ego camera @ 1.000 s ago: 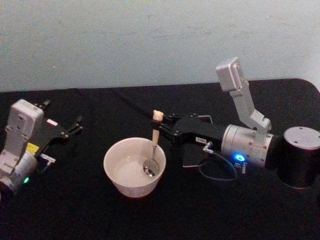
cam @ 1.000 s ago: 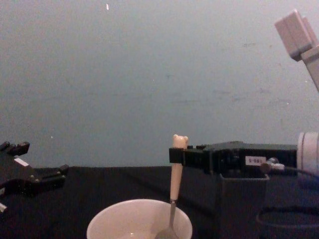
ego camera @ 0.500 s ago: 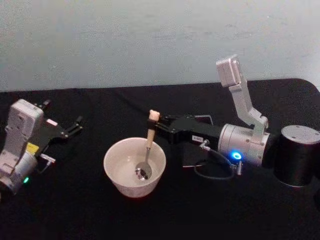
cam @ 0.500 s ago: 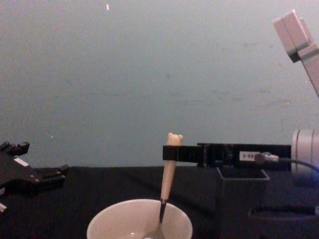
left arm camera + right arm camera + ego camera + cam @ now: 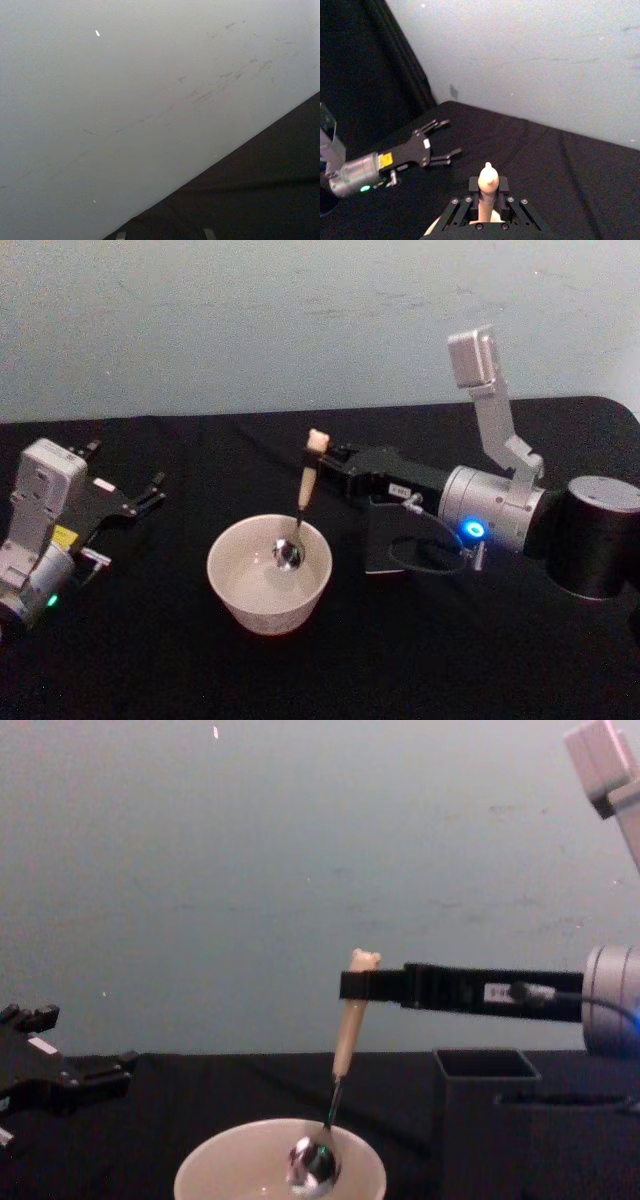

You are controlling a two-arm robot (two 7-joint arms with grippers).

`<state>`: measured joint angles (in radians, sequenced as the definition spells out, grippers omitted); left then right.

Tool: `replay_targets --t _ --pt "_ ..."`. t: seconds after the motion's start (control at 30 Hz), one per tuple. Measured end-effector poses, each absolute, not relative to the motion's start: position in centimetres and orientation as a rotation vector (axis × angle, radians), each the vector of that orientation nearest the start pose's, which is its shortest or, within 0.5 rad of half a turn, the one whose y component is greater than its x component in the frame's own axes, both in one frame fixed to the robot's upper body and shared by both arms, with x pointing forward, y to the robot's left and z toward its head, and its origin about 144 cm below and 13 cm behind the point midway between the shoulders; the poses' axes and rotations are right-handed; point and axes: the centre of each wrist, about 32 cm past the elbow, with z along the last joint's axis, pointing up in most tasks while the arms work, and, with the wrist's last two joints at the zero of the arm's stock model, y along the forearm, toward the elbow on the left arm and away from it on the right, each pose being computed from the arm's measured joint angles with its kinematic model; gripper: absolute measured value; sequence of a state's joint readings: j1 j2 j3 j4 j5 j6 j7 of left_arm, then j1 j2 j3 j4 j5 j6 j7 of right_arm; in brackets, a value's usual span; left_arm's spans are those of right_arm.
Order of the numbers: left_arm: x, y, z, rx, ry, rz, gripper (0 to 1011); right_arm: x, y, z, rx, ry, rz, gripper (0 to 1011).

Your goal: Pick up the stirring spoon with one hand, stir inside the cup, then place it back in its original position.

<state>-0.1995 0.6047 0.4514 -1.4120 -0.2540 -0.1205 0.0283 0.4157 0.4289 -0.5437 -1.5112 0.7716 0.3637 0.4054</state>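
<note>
My right gripper (image 5: 322, 462) is shut on the beige handle of the stirring spoon (image 5: 305, 490), just below its bear head (image 5: 364, 959). The spoon hangs nearly upright, tilted a little. Its shiny bowl (image 5: 313, 1161) sits in the mouth of the cream-white cup (image 5: 228, 585), near the far inner wall and about level with the rim. The wrist view shows the handle (image 5: 488, 181) pinched between the jaws. The dark grey square holder (image 5: 486, 1120) stands to the right of the cup, under the right arm (image 5: 385, 540). My left gripper (image 5: 147, 495) rests open at the table's left.
Black cloth covers the table (image 5: 150, 660), with a pale wall behind. A looped cable (image 5: 420, 558) hangs under the right wrist beside the holder. The right arm's dark cylindrical joint (image 5: 598, 540) sits at the right edge. The left gripper (image 5: 437, 142) lies well apart from the cup.
The right gripper has risen and drawn back a little, lifting the spoon's bowl from the cup's bottom up to its far rim. The left arm has not moved.
</note>
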Motion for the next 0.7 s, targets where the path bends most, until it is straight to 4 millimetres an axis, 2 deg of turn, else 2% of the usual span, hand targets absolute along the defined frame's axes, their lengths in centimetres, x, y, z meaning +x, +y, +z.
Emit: replay_targets --t 0.33,0.7 --pt "48.9 31.0 114.0 0.305 -0.285 1.248 1001 53.3 -21.8 123.9 -0.007 0.346 -0.713 218" --pt "48.9 31.0 114.0 0.304 -0.285 1.248 1001 53.2 -24.4 125.2 0.080 0.396 -0.764 218"
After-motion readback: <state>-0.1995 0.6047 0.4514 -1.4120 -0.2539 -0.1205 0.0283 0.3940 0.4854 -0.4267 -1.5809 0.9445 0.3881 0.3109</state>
